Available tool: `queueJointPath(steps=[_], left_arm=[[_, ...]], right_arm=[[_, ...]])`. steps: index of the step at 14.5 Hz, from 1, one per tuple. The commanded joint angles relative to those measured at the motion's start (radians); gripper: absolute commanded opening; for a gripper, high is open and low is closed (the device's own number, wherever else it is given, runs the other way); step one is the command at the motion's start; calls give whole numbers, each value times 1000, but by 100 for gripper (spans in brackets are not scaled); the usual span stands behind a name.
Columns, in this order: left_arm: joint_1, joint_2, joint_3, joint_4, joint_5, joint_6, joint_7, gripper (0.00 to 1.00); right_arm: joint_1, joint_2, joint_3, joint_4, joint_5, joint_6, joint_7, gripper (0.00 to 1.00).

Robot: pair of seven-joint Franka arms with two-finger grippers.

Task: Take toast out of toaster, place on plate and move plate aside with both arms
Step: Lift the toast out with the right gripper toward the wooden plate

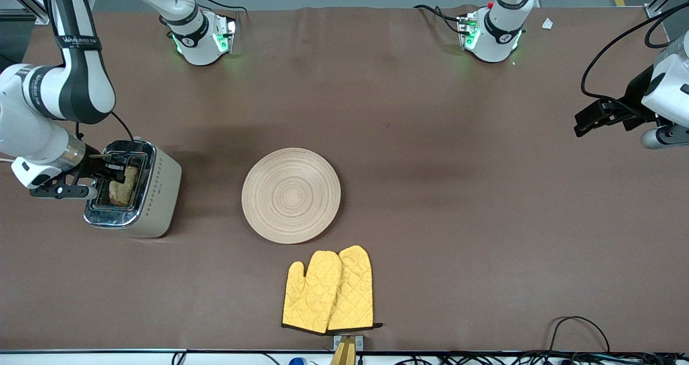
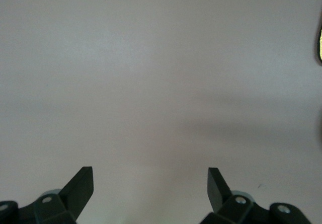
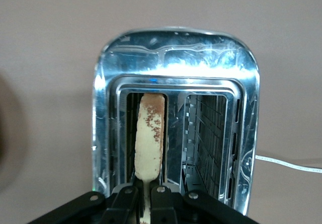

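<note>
While our right tool (image 3: 145,200) pinches the toast (image 3: 149,138) upright in the toaster (image 1: 156,192) slot to draw it out, our left tool (image 2: 150,188) waits spread, well apart, and the plate (image 1: 291,195) beside the toaster lies bare.

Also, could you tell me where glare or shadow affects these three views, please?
Right wrist view: bright glare on the toaster chrome top, while the toast stays readable. Left wrist view: soft shadow bands on the table. Front view: even light, with a faint shadow beside the plate.
</note>
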Motion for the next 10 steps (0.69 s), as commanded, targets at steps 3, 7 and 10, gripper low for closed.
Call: queueJointPath(steps=[3, 7, 10], left_arm=[[-3, 16, -4, 26, 5, -11, 14, 100], [-3, 23, -4, 27, 5, -10, 13, 100], [-3, 29, -5, 27, 2, -7, 13, 100]], right_arm=[[67, -19, 4, 263, 20, -326, -4, 2], [212, -16, 5, 392, -4, -449, 142, 2], [358, 28, 5, 392, -30, -390, 260, 2]])
